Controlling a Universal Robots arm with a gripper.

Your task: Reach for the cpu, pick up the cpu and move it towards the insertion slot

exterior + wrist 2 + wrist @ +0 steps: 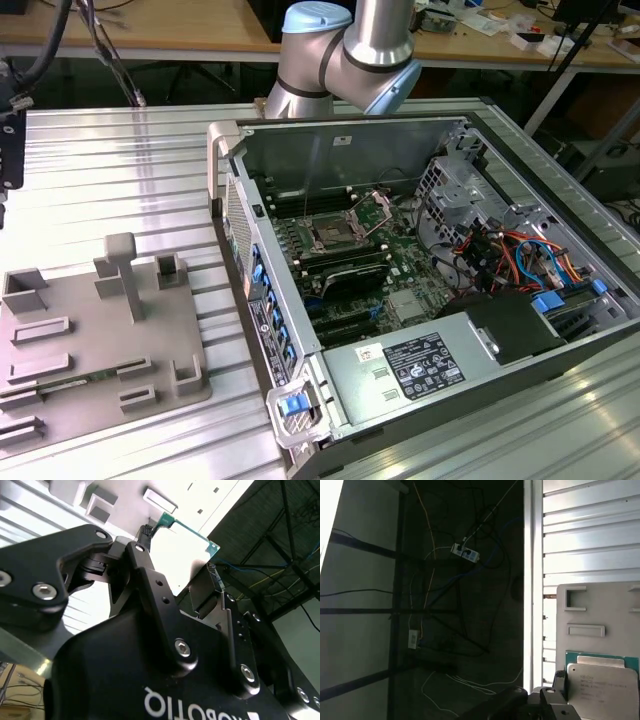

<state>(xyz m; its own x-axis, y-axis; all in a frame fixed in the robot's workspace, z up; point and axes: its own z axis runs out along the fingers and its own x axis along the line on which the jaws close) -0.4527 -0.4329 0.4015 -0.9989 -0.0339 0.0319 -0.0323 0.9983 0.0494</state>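
In the second wrist view my gripper (pixel 180 555) is shut on the cpu (pixel 189 537), a flat square chip with a bright top and a green rim. One black fingertip (pixel 143 534) presses one edge and the other fingertip (pixel 214 580) presses the opposite edge. The first wrist view shows the cpu (pixel 602 685) over the grey tray (pixel 600 605), with a fingertip (pixel 560 681) against its side. The insertion slot (pixel 333 236), a square socket with a silver frame and a dark centre, lies on the motherboard inside the open computer case, well to the exterior view's right of the tray (pixel 90 340).
The open case (pixel 420 280) has tall metal walls, cable bundles (pixel 510 250) and a silver power supply (pixel 430 365). The grey tray carries raised blocks (pixel 125 270). The ribbed metal table (pixel 110 170) ends close beside the tray; the floor lies beyond its edge (pixel 532 555).
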